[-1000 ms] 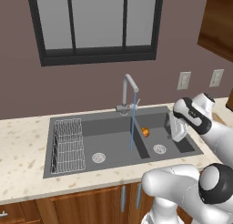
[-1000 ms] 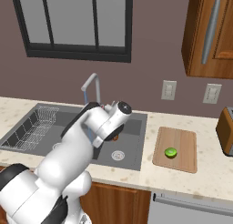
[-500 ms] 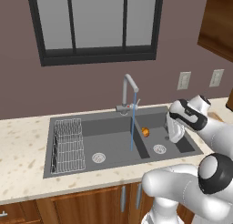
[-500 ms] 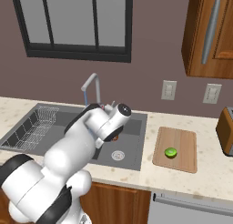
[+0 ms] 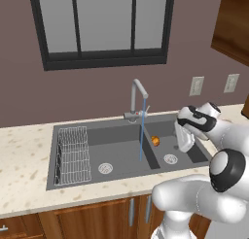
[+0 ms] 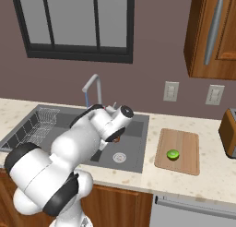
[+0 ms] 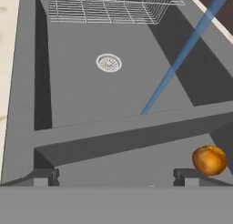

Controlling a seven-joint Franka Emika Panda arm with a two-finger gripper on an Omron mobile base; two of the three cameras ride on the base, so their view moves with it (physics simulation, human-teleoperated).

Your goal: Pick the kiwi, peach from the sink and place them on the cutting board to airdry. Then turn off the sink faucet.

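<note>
Claw spread wide over sink basin; peach beside one fingertip, near divider

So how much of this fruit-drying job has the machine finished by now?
About a third. Done: the kiwi lies on the cutting board. In hand: the open gripper, holding nothing, is well above the sink, with the peach just past one fingertip. Left: carry the peach to the board, then shut off the faucet, whose water stream runs into the basin.
</note>
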